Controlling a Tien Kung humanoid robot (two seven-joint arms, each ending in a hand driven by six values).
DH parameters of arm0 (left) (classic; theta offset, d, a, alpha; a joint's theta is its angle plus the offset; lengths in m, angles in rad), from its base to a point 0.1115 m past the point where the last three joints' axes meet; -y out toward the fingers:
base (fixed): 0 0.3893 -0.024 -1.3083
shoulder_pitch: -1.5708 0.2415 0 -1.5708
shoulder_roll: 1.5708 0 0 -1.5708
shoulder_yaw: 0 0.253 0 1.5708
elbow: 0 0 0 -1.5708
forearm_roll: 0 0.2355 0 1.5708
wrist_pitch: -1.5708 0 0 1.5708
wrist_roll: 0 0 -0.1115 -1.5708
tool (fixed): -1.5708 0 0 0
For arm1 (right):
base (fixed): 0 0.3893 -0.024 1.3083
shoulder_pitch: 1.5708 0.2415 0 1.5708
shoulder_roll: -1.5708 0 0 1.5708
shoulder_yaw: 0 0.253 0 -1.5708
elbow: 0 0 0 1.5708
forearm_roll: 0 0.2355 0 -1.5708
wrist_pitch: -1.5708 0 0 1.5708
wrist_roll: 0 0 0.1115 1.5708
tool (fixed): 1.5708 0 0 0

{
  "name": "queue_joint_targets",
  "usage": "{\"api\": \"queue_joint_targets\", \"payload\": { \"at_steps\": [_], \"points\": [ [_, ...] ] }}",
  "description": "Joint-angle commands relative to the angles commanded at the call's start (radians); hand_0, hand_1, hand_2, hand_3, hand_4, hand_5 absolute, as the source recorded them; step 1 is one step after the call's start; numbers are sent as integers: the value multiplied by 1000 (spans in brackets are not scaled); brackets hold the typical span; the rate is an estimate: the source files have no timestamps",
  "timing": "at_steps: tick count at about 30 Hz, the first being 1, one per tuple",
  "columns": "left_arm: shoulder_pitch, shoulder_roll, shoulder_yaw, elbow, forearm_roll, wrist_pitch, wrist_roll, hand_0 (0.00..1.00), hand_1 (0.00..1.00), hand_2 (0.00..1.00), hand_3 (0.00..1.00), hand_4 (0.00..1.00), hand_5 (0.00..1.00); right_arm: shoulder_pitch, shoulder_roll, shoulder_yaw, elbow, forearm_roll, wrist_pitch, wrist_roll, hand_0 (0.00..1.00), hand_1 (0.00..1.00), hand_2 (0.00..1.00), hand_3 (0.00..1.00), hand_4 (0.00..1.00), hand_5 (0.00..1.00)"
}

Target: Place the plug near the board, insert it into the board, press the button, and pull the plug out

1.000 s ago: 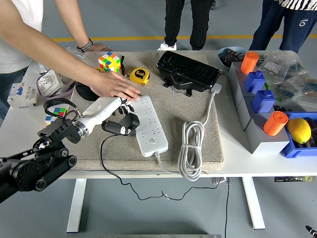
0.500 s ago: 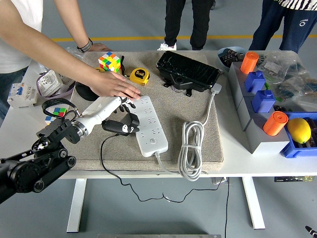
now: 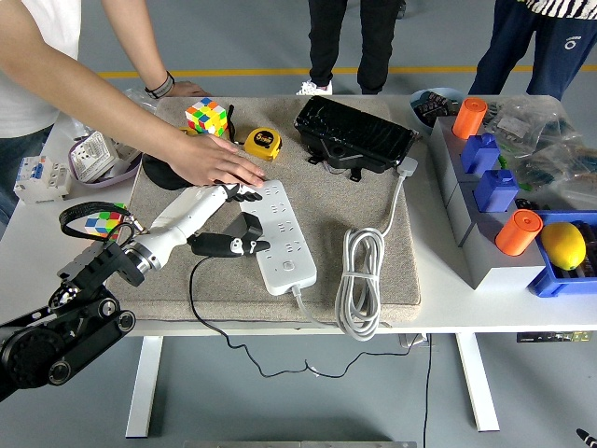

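- Compared with a second ago: left hand now sits a bit higher, forearm stretched out flatter over the mat, black arm links dropped toward the bottom left corner.
- Plug hasn't moved: still at the board's left edge.
- Board itself, the person's hand and everything else on the counter: same spots as before, no shift.
- Left hand state: fingers curled down round the black plug, so gripping it, white back of the hand on top, dark fingertips near the board's left edge.
- Plug tip touching or just shy of the board's left side, hard to tell which; not seated in any socket.
- Thin black cord running from the plug down over the mat's front edge and off the counter.
- Person's hand pressed flat on the board's far left end, palm down, fingers spread, just above the robot's hand.
- Board lying diagonally on the mat, its white cable coiled just to the right.
- Right hand nowhere in frame.
- Further back: cube, yellow tape measure, black tray.
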Motion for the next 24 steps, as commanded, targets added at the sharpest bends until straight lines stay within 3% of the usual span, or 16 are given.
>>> {"api": "queue_joint_targets", "payload": {
  "at_steps": [2,3,12,24],
  "points": [
    [23,1,-6,-10,-4,20,-10,746,782,792,781,899,801,-2,2,2,0,-1,0,0,604,614,604,549,952,382],
    [38,1,-14,-15,0,28,-5,783,819,826,816,799,805,-2,2,2,0,-1,0,0,604,614,604,549,951,381],
    [117,13,-46,-41,27,58,17,781,818,821,813,800,823,-7,3,9,3,-5,0,2,604,615,603,549,951,381],
    [122,15,-37,-33,65,44,35,785,821,828,807,807,820,-3,5,14,4,-3,0,4,605,615,603,550,951,382]
  ]
}}
